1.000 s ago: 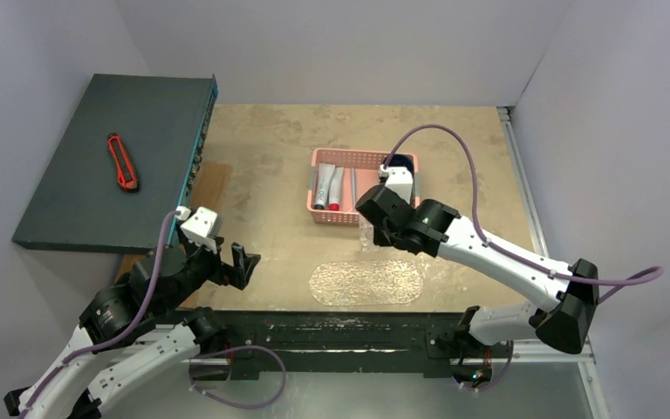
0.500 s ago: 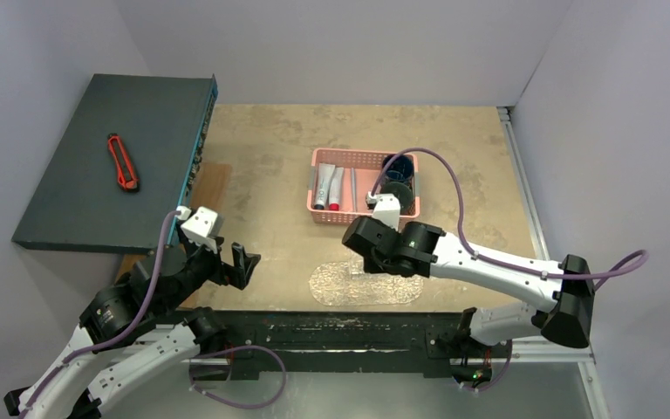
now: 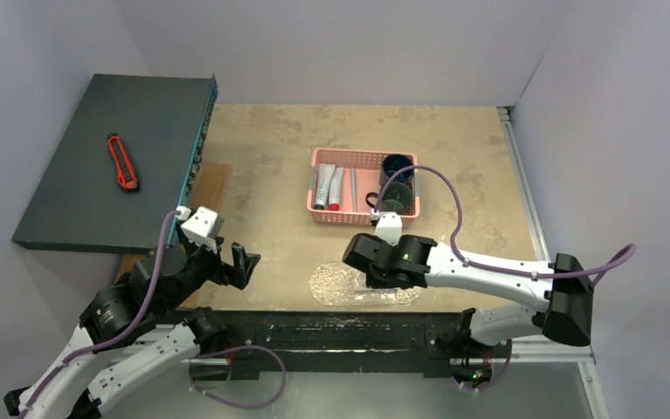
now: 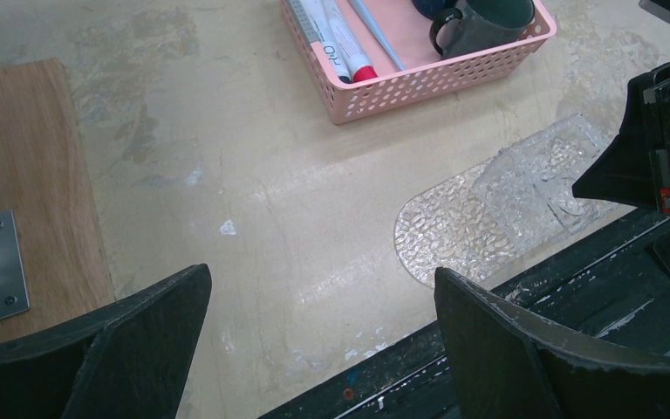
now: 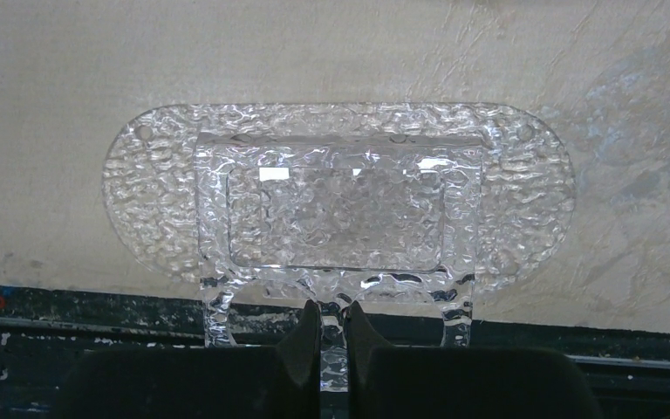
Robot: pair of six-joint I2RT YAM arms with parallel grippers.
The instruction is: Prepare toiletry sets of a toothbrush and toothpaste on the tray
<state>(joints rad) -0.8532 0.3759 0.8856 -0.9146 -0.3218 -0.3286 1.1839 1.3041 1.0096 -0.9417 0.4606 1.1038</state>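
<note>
two mugs (image 3: 397,164), two tubes (image 3: 321,187), one toothbrush (image 3: 353,185) in basket (image 3: 349,157); right gripper (image 5: 333,327) pinches one clear dish (image 5: 340,209) over tray (image 5: 140,175); left gripper (image 4: 321,275) wide.

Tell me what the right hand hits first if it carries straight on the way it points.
The transparent tray: the shut right hand points down at it, with nothing else visibly in that line. How far above the tray it is I cannot tell.

Tray (image 5: 340,131) clear, bumpy-textured; basket (image 4: 419,83) pink (perforated); tube cap (image 4: 362,70) red; mug (image 4: 488,26) dark green
</note>
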